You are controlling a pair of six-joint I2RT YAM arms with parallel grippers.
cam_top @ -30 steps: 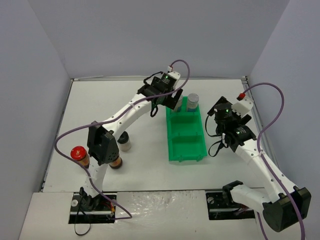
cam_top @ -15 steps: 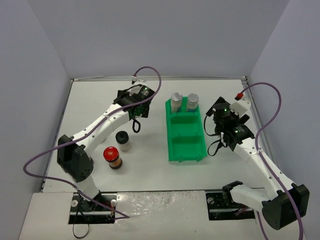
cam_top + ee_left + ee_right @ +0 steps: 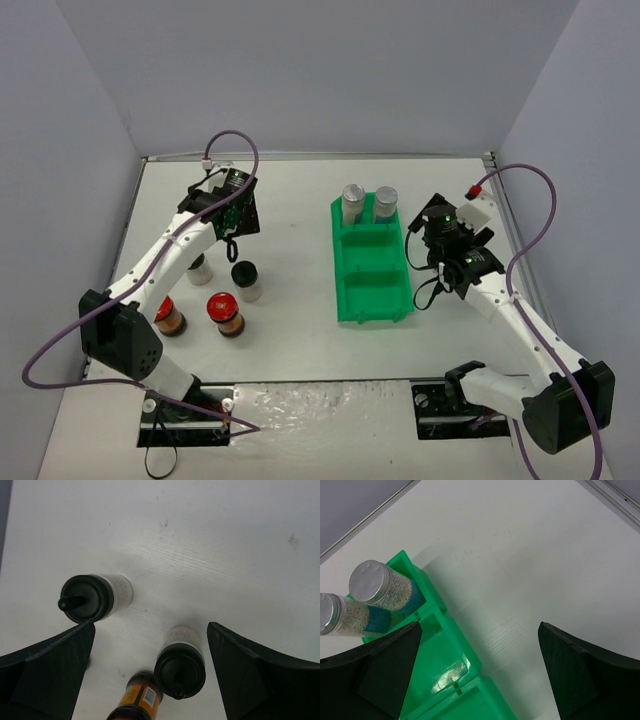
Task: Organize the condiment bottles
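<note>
Two silver-lidded jars stand in the far compartment of the green bin. They also show in the right wrist view. Two black-lidded jars and two red-lidded jars stand on the table at the left. My left gripper hovers open above them. The left wrist view shows both black-lidded jars and one red-lidded jar's orange label under the open left gripper. My right gripper is open and empty beside the bin's right side.
The bin's middle and near compartments hold nothing. White walls stand close on the left, back and right. Purple cables loop off both arms.
My left gripper has left the bin's far compartment, where both silver-lidded jars now stand, and swung left over the black-lidded jars. The right arm has barely moved.
</note>
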